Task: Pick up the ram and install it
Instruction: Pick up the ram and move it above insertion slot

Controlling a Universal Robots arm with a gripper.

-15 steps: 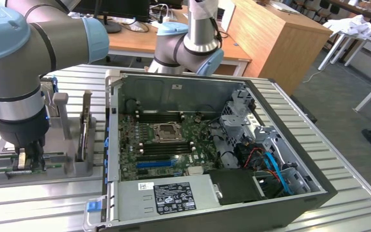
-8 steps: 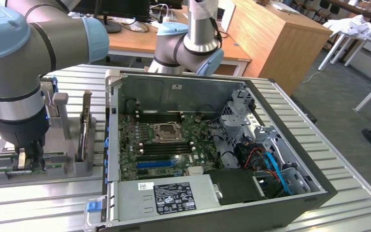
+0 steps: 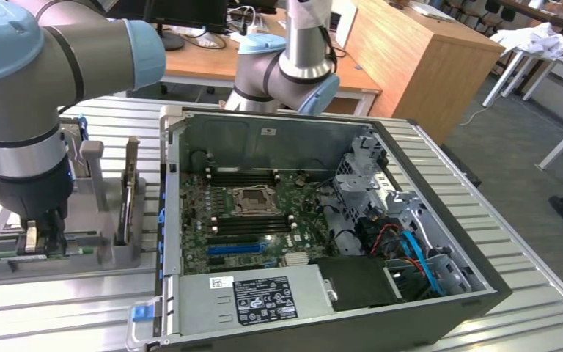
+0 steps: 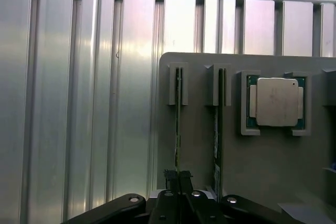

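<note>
pincer (image 4: 178, 178) closed, pinching ram (image 4: 178, 103) by its upper edge | ram upright in grey holder (image 4: 199, 148) slot | second stick (image 4: 217, 124) just beside | wrist view adds processor chip (image 4: 276, 102) | exterior view adds open computer case (image 3: 262, 139) on table (image 3: 56, 315)

From my remote station, I see the tool (image 4: 177, 174) with its jaws pinched together on the ram (image 4: 178, 109), which stands on edge in a slot of a grey holder (image 4: 199, 145). A second green stick (image 4: 217, 129) stands in the neighbouring slot, near a processor chip (image 4: 276, 102) seated in its recess. The holder rests on the ribbed metal tabletop (image 4: 79, 108).
</note>
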